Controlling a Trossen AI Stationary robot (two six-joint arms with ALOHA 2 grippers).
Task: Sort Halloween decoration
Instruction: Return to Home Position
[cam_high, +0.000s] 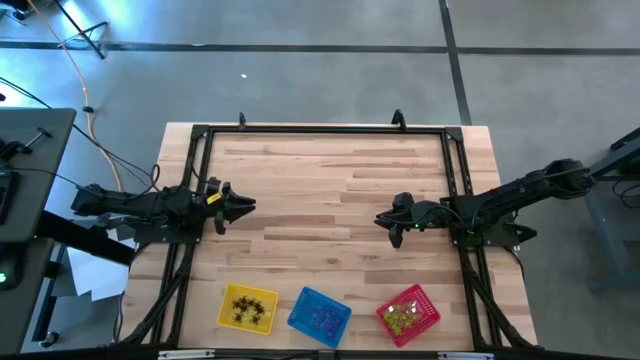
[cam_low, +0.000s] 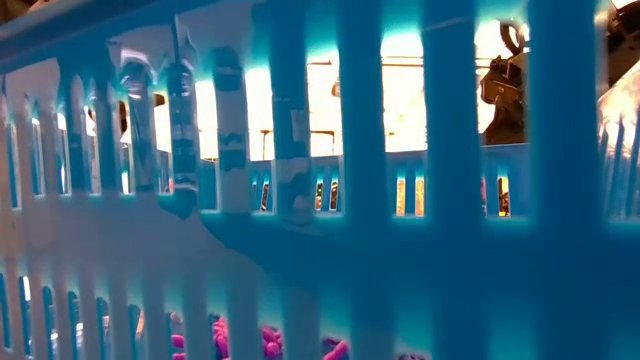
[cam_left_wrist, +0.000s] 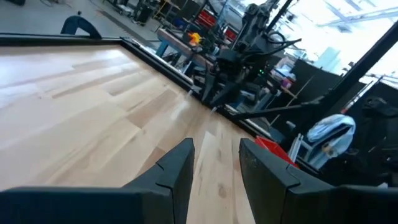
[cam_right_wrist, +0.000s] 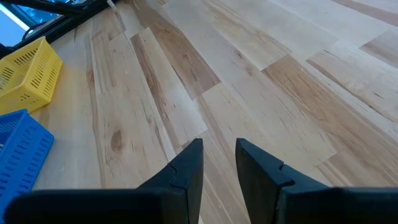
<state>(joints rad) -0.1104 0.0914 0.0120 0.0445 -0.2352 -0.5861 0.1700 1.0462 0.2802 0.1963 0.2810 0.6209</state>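
The decorations lie sorted in three mesh baskets along the table's near edge. Black trinkets (cam_high: 248, 308) fill the yellow basket (cam_high: 228, 296), purple ones (cam_high: 322, 316) the blue basket (cam_high: 303, 303), and yellow-green ones (cam_high: 403, 315) the red basket (cam_high: 430, 308). The low view looks through the blue basket's wall (cam_low: 320, 230), with purple trinkets (cam_low: 270, 345) behind it. My left gripper (cam_high: 247, 205) hovers open over the table's left middle. My right gripper (cam_high: 383, 220) hovers open over the right middle. In their wrist views, the left gripper (cam_left_wrist: 216, 165) and right gripper (cam_right_wrist: 219, 160) hold nothing.
A black frame (cam_high: 320, 129) runs around the wooden table (cam_high: 330, 190). Bare wood lies between the two grippers. The right wrist view shows the yellow basket (cam_right_wrist: 28, 78) and blue basket (cam_right_wrist: 18, 155); the left wrist view shows the right arm (cam_left_wrist: 242, 62) and a red basket corner (cam_left_wrist: 273, 148).
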